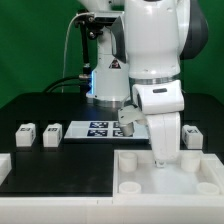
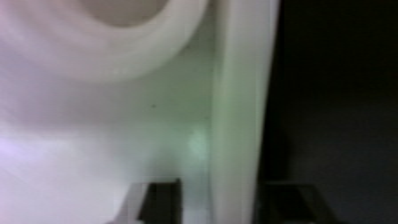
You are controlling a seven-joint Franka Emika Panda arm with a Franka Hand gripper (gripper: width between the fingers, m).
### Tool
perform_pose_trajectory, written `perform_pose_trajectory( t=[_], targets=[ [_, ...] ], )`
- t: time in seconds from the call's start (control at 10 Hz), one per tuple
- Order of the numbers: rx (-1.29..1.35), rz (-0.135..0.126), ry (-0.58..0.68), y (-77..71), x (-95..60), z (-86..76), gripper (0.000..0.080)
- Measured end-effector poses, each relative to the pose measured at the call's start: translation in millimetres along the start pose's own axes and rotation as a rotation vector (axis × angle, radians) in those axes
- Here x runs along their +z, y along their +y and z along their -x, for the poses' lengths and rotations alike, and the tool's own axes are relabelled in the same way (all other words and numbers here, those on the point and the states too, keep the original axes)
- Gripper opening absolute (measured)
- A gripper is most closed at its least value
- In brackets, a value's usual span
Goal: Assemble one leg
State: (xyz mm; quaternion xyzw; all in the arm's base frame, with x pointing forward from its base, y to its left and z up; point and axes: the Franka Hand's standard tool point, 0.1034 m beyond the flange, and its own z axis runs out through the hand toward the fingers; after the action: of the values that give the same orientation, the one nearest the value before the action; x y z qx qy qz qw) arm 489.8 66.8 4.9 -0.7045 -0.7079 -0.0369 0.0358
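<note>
Hand (image 1: 166, 138) tight around upright leg (image 1: 167, 156), low over the white tray-like part (image 1: 133, 186).

Two stubby white legs (image 1: 26, 134) lie on the exterior view's left of the flat marker board (image 1: 98, 128); the walled white tray (image 1: 128, 176) lies before it.

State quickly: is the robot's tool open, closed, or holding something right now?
Tool: cannot be told; its tips sit low at the tray-like part, grip unclear.
</note>
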Motion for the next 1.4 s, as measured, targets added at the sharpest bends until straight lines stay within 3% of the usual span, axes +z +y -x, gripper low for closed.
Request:
perform_pose_trajectory(
  t=[0.1,0.2,0.3,0.5,1.1,1.4],
  targets=[
    [0.0,0.0,0.0,0.0,0.1,0.2,0.0438],
    [0.001,0.0,0.0,-0.1,0.1,0.4,0.0438],
    [0.001,0.0,0.0,-0.1,0.2,0.6,0.0606],
    [0.002,0.0,0.0,-0.1,0.2,0.9,0.0641],
    [0.009,0.001,-0.001,0.5,-0.9,1.4,0.0649],
    [0.117,0.027,-0.009,1.9,-24.8,-7.9,0.0649]
  ],
)
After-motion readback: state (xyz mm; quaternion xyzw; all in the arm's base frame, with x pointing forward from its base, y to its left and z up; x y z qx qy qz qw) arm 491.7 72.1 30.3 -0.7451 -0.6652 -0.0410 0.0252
